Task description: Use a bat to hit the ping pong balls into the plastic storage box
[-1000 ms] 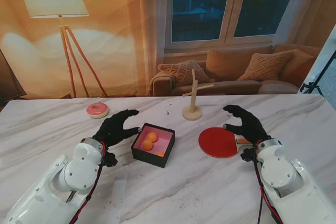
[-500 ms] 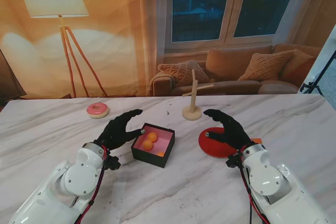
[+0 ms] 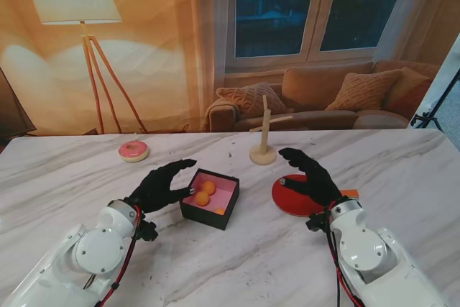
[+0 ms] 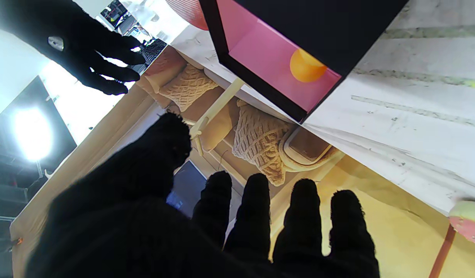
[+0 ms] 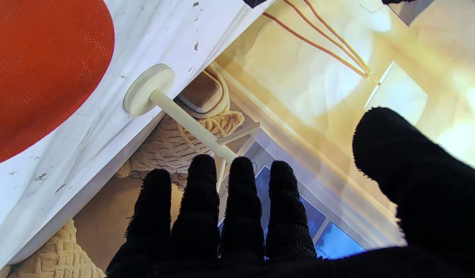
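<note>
The red-faced ping pong bat (image 3: 296,196) lies flat on the white marble desk (image 3: 259,264), right of centre, its long axis running left to right with the round blade toward the middle of the desk and the orange-edged handle (image 3: 348,193) pointing to the right. The black-gloved right hand (image 3: 307,175) hovers over the blade with its fingers spread and holding nothing, hiding the blade's upper right part and the neck of the handle. Left of the bat sits the black storage box with a pink lining (image 3: 210,198), turned at a slight angle; two orange ping pong balls (image 3: 205,193) show clearly inside, and a third is half hidden by the near wall. The black-gloved left hand (image 3: 159,185) is open and empty just beside the box's left wall; whether a fingertip touches it cannot be told. In the left wrist view only one ball (image 4: 307,65) shows.
</note>
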Motion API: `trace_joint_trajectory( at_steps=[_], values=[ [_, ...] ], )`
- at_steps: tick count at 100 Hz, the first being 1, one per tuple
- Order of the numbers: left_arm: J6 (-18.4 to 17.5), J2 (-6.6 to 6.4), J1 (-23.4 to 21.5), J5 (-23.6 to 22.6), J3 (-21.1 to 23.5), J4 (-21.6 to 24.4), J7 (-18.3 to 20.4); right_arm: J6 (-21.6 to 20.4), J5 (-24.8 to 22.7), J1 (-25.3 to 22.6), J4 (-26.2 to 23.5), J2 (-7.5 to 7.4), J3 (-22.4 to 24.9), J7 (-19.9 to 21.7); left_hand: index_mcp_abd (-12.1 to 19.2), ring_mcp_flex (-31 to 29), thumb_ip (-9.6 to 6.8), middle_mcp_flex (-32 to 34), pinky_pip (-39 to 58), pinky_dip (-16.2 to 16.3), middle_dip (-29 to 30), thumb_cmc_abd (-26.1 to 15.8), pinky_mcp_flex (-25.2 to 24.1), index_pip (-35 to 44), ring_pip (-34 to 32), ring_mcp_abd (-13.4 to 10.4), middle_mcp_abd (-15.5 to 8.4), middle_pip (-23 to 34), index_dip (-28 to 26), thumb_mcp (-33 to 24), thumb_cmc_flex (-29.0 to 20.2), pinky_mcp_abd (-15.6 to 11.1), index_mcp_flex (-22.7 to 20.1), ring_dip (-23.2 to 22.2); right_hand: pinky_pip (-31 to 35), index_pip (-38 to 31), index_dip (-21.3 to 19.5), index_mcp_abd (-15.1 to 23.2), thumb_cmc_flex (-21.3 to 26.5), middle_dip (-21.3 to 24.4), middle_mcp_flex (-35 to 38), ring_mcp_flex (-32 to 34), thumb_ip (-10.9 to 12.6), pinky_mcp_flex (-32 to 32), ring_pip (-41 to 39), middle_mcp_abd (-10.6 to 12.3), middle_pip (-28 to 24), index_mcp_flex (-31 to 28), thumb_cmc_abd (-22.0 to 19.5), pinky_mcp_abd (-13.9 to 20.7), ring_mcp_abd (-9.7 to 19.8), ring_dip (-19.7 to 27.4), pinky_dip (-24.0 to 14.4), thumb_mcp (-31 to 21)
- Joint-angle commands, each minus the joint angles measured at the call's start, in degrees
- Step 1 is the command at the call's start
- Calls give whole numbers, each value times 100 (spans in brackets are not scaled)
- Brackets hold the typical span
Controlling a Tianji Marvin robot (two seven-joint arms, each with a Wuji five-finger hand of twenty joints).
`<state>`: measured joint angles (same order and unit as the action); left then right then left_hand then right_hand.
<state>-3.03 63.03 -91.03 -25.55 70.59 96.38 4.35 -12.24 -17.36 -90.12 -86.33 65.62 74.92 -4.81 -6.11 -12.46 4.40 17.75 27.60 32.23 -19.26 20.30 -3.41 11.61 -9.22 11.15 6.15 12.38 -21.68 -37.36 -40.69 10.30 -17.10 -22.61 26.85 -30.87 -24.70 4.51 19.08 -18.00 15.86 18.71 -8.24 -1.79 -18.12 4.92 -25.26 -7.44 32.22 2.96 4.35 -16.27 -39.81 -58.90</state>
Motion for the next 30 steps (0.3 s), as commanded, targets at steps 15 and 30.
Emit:
trace_joint_trajectory(
  at_steps=[15,30],
  values=[
    [-87,66,10,59,-52,-77,-169,-29,-87,-20,-10,5,3,73,212,225,-97,-329,-75,129,123,60,-38,-88,23,-132,-134,-75,53,-155,147,-214,217,29,69,-9,43,-12,-195,75,-278,-202,274,16,10,115,-41,200,-20,160,126,64,-60,80],
    [-102,83,26,81,-73,-114,-237,-22,-67,-24,-25,-2,-9,115,202,217,-88,-332,-31,153,121,44,-31,-81,-7,-114,-115,-60,51,-131,154,-194,234,17,104,-20,48,-16,-186,82,-281,-200,273,18,7,113,-49,186,-6,157,125,64,-60,79]
  ],
)
